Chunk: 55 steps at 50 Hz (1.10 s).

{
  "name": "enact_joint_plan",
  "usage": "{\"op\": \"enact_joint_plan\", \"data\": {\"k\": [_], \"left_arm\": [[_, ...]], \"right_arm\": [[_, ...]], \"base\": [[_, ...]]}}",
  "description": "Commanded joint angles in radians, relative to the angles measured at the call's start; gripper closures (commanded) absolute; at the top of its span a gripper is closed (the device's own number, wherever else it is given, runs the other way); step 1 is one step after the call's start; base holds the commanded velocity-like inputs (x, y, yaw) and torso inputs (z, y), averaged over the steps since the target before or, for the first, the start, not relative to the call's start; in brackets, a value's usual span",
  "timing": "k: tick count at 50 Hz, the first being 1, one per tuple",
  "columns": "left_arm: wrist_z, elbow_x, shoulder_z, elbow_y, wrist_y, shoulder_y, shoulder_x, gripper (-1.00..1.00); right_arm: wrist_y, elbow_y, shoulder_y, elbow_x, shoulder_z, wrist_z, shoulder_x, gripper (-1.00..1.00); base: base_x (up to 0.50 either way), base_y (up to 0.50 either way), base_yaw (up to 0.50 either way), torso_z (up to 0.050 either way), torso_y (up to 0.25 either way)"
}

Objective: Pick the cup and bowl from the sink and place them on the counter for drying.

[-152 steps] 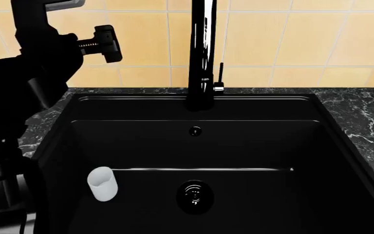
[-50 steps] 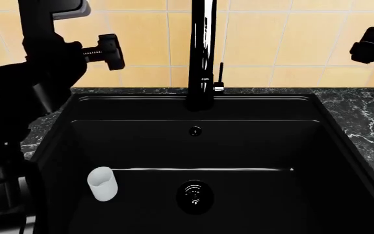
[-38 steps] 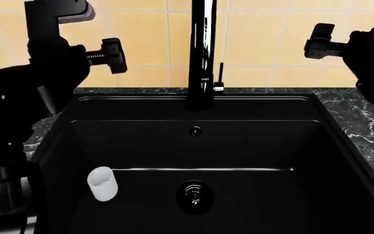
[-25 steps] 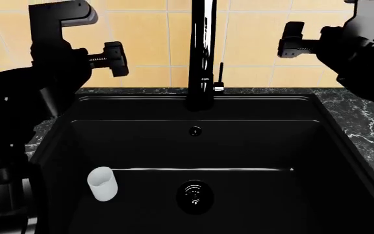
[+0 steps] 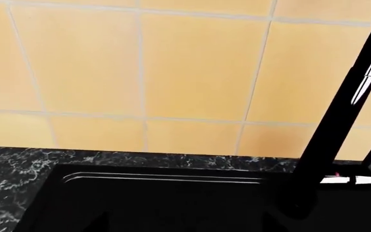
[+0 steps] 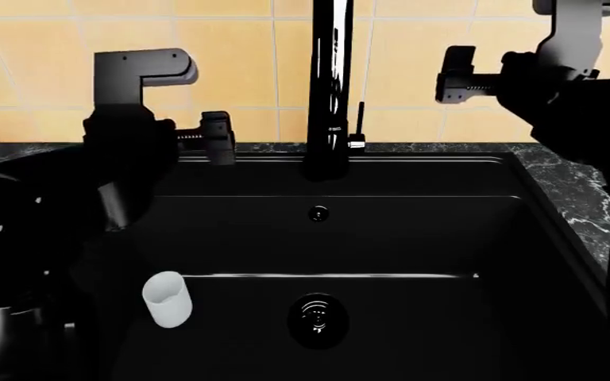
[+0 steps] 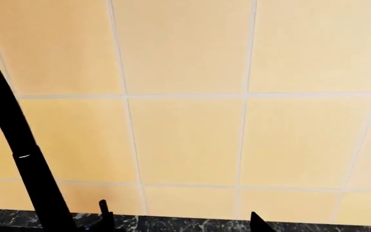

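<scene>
Our left arm [image 6: 125, 159] has swung in from the far left and dropped lower, so it now hangs over the left side of the sink [image 6: 390, 238]. Our right arm [image 6: 559, 87], absent three seconds ago, has come in from the right edge and now sits high beside the faucet [image 6: 330, 79].

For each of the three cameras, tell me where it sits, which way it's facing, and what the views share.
Head view: from the robot's head, looking forward and down into the sink holding the cup; both arms show, the left gripper and right gripper raised.
Left wrist view: near the left gripper, facing the tile wall, counter and sink's back rim; no robot parts visible.
Right wrist view: near the right gripper, facing the wall; only dark tips at the lower edge, perhaps its fingers.
Shared: the faucet appears in all three.
</scene>
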Motion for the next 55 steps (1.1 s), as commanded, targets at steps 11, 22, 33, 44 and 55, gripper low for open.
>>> {"op": "enact_joint_plan", "data": {"k": [11,22,33,44,55], "left_arm": [[-0.179,-0.071,-0.062,0.091,-0.185,0.137,0.107,-1.00],[-0.228,-0.079,-0.035,0.115,-0.181,0.247,0.084,-1.00],[-0.264,-0.068,-0.035,0.093,-0.136,0.288,0.088,-1.00],[-0.279,-0.042,-0.037,0.074,-0.062,0.342,0.074,-1.00],[-0.309,-0.016,-0.044,0.062,0.004,0.394,0.083,-1.00]], "right_arm": [[-0.011,0.000,-0.033,0.002,0.016,0.007,-0.009,-1.00],[-0.002,-0.025,-0.062,0.022,0.037,0.025,-0.003,-1.00],[-0.017,-0.008,-0.062,0.021,0.033,0.013,-0.008,-1.00],[-0.035,0.014,-0.058,0.017,0.028,0.003,-0.017,-1.00],[-0.044,0.016,-0.073,0.021,0.030,0.002,-0.020,-1.00]], "base": [[0.00,0.00,0.00,0.000,0.000],[0.00,0.00,0.00,0.000,0.000],[0.00,0.00,0.00,0.000,0.000],[0.00,0.00,0.00,0.000,0.000],[0.00,0.00,0.00,0.000,0.000]]}}
